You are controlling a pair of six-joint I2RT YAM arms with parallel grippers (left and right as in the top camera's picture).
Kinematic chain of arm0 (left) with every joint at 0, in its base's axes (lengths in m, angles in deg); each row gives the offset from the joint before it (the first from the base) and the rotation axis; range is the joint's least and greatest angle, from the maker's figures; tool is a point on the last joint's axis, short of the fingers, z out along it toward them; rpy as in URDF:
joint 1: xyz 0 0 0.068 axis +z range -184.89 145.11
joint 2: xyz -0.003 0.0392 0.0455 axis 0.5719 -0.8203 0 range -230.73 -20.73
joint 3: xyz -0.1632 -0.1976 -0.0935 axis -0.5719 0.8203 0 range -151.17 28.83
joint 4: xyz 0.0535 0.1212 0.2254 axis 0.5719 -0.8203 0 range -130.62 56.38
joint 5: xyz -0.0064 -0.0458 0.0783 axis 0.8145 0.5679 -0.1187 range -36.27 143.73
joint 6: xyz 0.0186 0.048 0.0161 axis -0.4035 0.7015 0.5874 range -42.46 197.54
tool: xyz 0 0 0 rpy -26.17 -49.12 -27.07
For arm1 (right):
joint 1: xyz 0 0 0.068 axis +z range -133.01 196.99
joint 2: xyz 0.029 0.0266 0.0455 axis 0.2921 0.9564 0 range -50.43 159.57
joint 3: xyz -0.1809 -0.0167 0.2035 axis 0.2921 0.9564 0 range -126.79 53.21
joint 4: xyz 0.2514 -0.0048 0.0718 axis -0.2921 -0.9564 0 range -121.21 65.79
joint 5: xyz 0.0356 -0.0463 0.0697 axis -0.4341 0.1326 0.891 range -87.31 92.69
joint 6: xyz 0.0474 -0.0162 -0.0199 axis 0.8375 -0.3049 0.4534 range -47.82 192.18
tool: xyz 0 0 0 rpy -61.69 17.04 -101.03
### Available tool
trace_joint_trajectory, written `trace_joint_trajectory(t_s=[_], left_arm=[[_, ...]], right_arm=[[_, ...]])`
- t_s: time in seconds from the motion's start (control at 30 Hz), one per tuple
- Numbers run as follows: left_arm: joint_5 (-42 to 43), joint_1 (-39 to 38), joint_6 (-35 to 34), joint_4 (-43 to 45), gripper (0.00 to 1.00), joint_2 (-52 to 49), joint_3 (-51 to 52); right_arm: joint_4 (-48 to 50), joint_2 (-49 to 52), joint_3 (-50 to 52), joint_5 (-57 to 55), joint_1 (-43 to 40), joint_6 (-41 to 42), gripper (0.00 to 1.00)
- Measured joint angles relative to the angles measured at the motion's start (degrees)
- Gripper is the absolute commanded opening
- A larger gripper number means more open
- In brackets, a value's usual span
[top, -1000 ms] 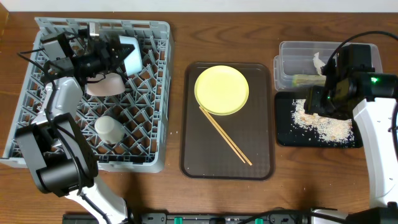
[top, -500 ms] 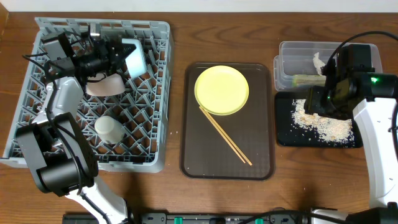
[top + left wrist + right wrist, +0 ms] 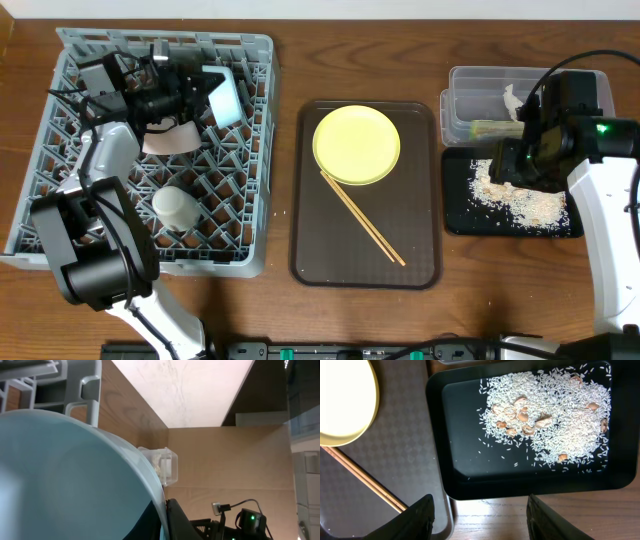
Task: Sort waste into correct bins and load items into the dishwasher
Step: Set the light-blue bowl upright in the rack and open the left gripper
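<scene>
My left gripper (image 3: 198,88) is shut on the rim of the light blue bowl (image 3: 224,97) and holds it on edge over the back of the grey dish rack (image 3: 255,150); the bowl fills the lower left of the left wrist view (image 3: 65,480). A pale pink bowl (image 3: 168,138) and a small white cup (image 3: 174,206) sit in the rack. The yellow plate (image 3: 356,145) and wooden chopsticks (image 3: 362,217) lie on the brown tray (image 3: 420,250). My right gripper (image 3: 479,515) is open and empty over the black tray (image 3: 455,430) of rice crumbs (image 3: 555,415). The clear tub (image 3: 460,100) holds the tissue (image 3: 512,100) and wrapper (image 3: 490,127).
The brown tray lies between the rack and the two bins. The plate's edge (image 3: 345,405) and the chopsticks (image 3: 365,480) show at the left of the right wrist view. Bare wooden table (image 3: 280,60) lies around everything.
My left gripper has carried the light blue bowl a little to the right over the rack's back rows. The right arm has not moved.
</scene>
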Motion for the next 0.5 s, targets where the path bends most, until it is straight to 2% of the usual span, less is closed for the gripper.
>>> trace_joint_trajectory(t_s=[0.07,0.17,0.27,0.37,0.43,0.47,0.5], left_arm=[[-0.2,0.6,0.0,0.0,0.08,0.0,0.0],[-0.5,2.0,0.6,0.0,0.33,-0.1,0.0],[-1.6,4.0,1.5,-0.9,0.44,-0.8,0.2],[-2.2,6.1,3.0,-2.3,0.61,-1.7,0.3],[-2.4,7.1,4.1,-3.3,0.72,-1.9,0.5],[-2.6,7.5,4.7,-3.7,0.79,-1.9,0.5],[-2.3,7.7,5.2,-3.8,0.79,-1.9,0.5]], right_arm=[[0.0,0.0,0.0,0.0,0.0,0.0,0.57],[-0.1,0.0,0.0,0.0,0.0,0.0,0.57],[-0.2,0.0,0.0,0.0,0.0,0.0,0.57],[-0.1,0.0,0.0,0.0,0.0,0.0,0.60],[-0.1,0.0,0.0,0.0,0.0,0.0,0.64],[-0.1,0.0,0.0,0.0,0.0,0.0,0.69],[-0.1,0.0,0.0,0.0,0.0,0.0,0.71]])
